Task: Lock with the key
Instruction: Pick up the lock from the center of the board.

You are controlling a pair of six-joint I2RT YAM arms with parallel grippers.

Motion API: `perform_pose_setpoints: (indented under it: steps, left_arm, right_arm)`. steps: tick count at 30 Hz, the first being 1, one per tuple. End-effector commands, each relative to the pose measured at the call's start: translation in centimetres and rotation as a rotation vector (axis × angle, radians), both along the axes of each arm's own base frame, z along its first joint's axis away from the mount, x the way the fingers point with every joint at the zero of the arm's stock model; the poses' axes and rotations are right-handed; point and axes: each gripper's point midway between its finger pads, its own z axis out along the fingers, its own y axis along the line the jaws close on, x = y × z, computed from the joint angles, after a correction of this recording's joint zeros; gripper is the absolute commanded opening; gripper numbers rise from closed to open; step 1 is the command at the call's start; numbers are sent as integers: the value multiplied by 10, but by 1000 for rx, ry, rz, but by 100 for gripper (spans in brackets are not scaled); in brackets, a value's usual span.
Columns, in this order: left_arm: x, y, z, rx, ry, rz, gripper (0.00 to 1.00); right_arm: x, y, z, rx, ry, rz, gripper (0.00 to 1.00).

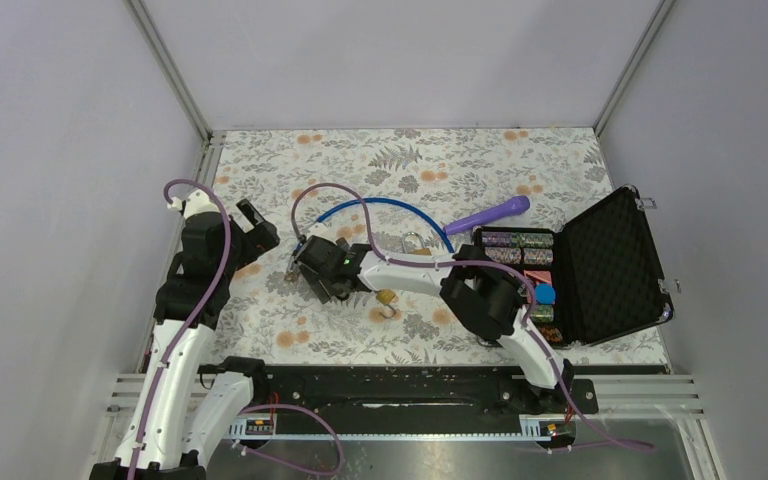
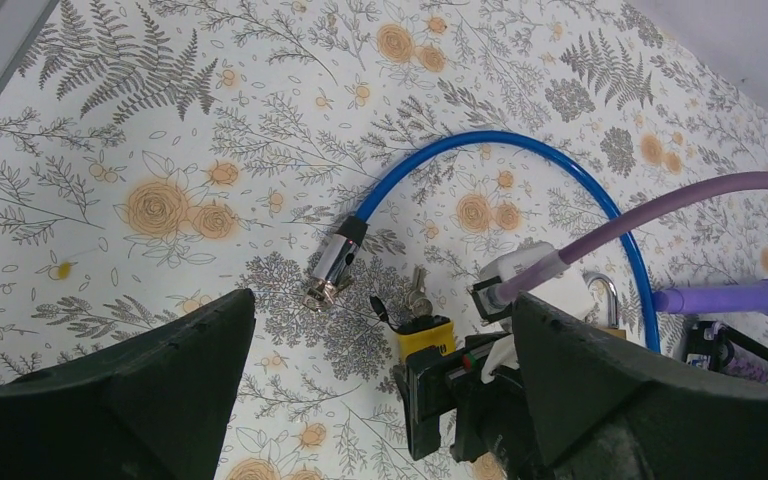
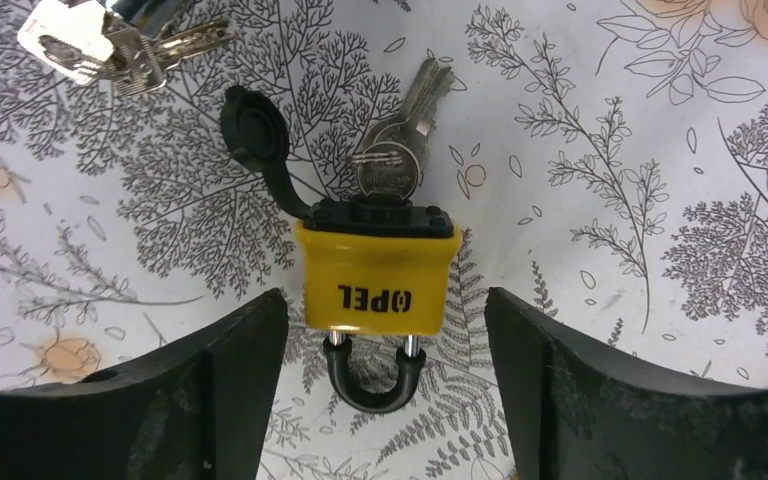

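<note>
Two white robot arms reach in from the near edge of a table spread with a fern-and-rose print cloth [image 1: 360,345]. The right gripper [image 3: 382,300] hangs low, its dark fingers parted to either side of a small yellow padlock [image 3: 375,270] with a black shackle. The padlock lies flat on the cloth, left of the table's middle, and a narrow gap shows on each side of it. A silver key [image 3: 392,165] sits in the padlock's keyhole end, beside a flipped-open black rubber cap [image 3: 255,130]. Further left, the left gripper [image 1: 257,225] is spread wide and holds nothing. Just beyond, a bunch of silver keys [image 3: 110,35] lies near the chrome end of a blue cable lock [image 1: 390,205], which arcs across the cloth. At right are a purple plastic handle [image 1: 488,214] and an open black foam-lined case [image 1: 615,260].
</note>
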Motion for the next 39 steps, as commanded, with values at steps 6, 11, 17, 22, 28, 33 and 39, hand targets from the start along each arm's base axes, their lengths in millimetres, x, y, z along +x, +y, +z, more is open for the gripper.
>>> perform_pose_setpoints:
  steps: [6, 11, 17, 22, 28, 33, 39]
  left_arm:
    - [4, 3, 25, -19, -65, 30, 99]
    - [6, 1, 25, -25, -59, 22, 99]
    - [12, -17, 22, -81, -41, -54, 99]
    - [15, -60, 16, -178, 1, -282, 99]
    - [-3, -131, 9, -380, 64, -703, 98]
    - [-20, -162, 8, -442, 79, -876, 98]
    - [-44, -195, 12, -508, 72, -1051, 99]
  right_arm:
    - [16, 7, 1, -13, -54, -26, 58]
    - [20, -2, 21, 36, -85, -45, 27]
    - [22, -27, 84, 165, -150, 39, 25]
    - [0, -48, 129, 244, -197, 257, 30]
    - [-32, -62, 169, 316, -265, 471, 34]
    - [-47, -70, 195, 375, -297, 530, 38]
    - [-65, -75, 211, 410, -305, 622, 39]
